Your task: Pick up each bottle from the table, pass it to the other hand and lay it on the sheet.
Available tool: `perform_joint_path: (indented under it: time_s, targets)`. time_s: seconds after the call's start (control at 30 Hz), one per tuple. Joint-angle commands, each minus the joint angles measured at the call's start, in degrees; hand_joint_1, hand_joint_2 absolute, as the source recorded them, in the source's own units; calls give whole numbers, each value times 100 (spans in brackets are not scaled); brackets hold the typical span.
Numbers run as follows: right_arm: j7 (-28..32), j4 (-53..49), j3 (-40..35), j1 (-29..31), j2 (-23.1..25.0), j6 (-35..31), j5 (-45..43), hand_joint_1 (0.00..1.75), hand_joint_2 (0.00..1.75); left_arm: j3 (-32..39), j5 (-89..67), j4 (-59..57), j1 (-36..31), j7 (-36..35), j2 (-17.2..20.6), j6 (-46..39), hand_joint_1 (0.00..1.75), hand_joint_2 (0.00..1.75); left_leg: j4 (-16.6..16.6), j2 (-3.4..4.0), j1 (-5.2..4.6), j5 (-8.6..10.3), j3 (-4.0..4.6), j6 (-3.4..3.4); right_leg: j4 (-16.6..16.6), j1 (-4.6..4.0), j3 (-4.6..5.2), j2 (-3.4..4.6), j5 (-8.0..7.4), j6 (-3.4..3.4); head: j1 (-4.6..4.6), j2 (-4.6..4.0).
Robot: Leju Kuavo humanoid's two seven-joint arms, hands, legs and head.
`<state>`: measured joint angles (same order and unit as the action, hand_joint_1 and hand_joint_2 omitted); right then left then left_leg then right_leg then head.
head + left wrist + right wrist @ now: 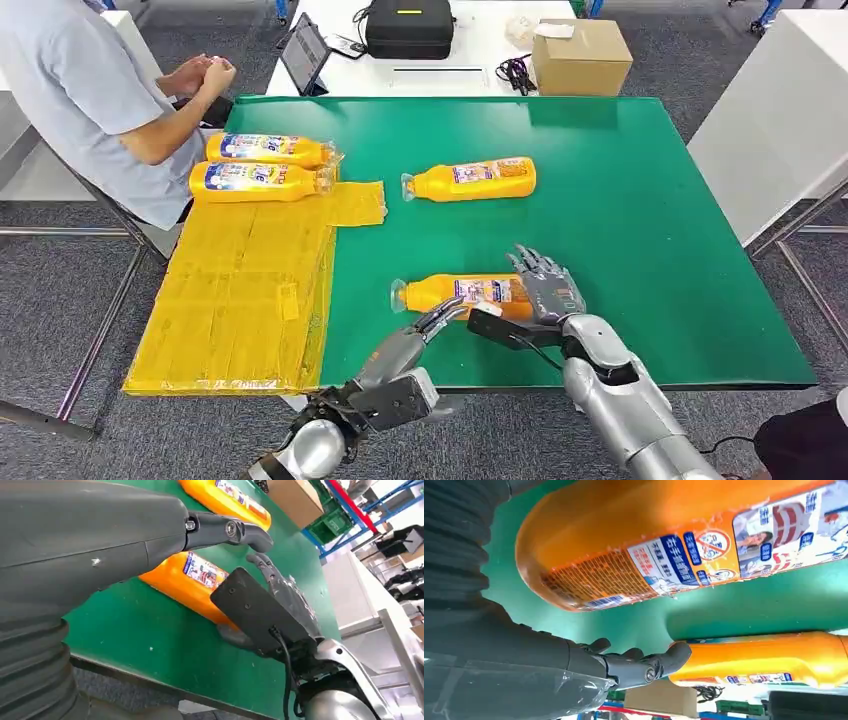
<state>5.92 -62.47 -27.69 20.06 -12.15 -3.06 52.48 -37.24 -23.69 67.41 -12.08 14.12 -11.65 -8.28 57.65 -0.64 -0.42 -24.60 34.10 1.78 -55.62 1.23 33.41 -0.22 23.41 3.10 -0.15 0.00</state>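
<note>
**Right hand laid against the near bottle, left hand open beside it**

Start at your left in the head view: a person (pixel 95 95) in a grey shirt sits at the table's corner, hands together. Next to them, the yellow sheet (pixel 240 290) covers the left part of the green table (pixel 650 220) and hangs past its edge. Two orange bottles already lie on the sheet's far end, side by side: the far sheet bottle (pixel 268 149) and the near sheet bottle (pixel 262 181), both with their caps toward the green.

Moving right, you have the left hand (pixel 425 325) just off the near table edge, fingers apart and holding nothing, its fingertips close to the middle of the near bottle (pixel 465 295). That bottle lies on its side on the green, cap toward the sheet. The right hand (pixel 545 290) rests at its base end, fingers spread over the body; the left wrist view shows the thumb underneath at the base. You cannot tell yet whether it has a real grip, and the bottle appears to lie on the table.

Beyond it, the far bottle (pixel 472 180) lies on its side, well apart. Behind the table sit a tablet (pixel 303 53), a black case (pixel 408 28) and a cardboard box (pixel 580 57).
</note>
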Motion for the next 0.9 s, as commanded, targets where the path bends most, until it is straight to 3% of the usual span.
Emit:
perform_joint_path:
  time_s: [0.03, 0.33, 0.67, 0.7, 0.73, 0.77, 0.9]
  targets:
    - [-47, 320, -407, 297, -62, -183, 162, 0, 175, -47, 75, -426, -240, -40, 87, 25, 0, 175, -1, 9, 3, -4, -11, -8, 2, -4, -10, 6, 2, -10, 0, 0]
    - [169, 1150, -347, 508, -109, 490, -716, 0, 175, -157, 234, -662, -436, 71, 37, -16, 0, 175, -2, 6, 4, -3, -12, -8, 4, -5, -12, 5, 1, -10, 0, 0]
    - [226, 1223, -354, 542, -112, 533, -781, 0, 175, -171, 252, -690, -449, 84, 35, -20, 0, 175, 1, 5, 9, -7, -17, -13, 4, -10, -18, 2, 4, -16, 2, 0]
    - [200, 1310, -394, 560, -189, 631, -894, 106, 175, -212, 307, -726, -481, 106, 35, -4, 0, 175, -2, 6, 6, -5, -16, -11, 6, -7, -16, 4, 2, -13, 0, 0]
    - [200, 1412, -382, 577, -214, 670, -966, 159, 175, -228, 329, -763, -504, 111, 26, -7, 0, 175, -1, 6, 3, -4, -13, -8, 4, -4, -12, 4, 1, -10, 0, 0]
    - [216, 1520, -422, 607, -273, 698, -979, 175, 175, -254, 354, -804, -529, 114, 18, -1, 0, 175, 1, 3, 8, -6, -17, -12, 5, -9, -19, 0, 3, -14, 0, 0]
    - [352, 1814, -307, 567, -295, 675, -1162, 175, 175, -308, 418, -875, -561, 137, 15, 18, 0, 175, -2, -3, 7, -2, -18, -8, 9, -8, -20, -6, 1, -10, 0, 0]
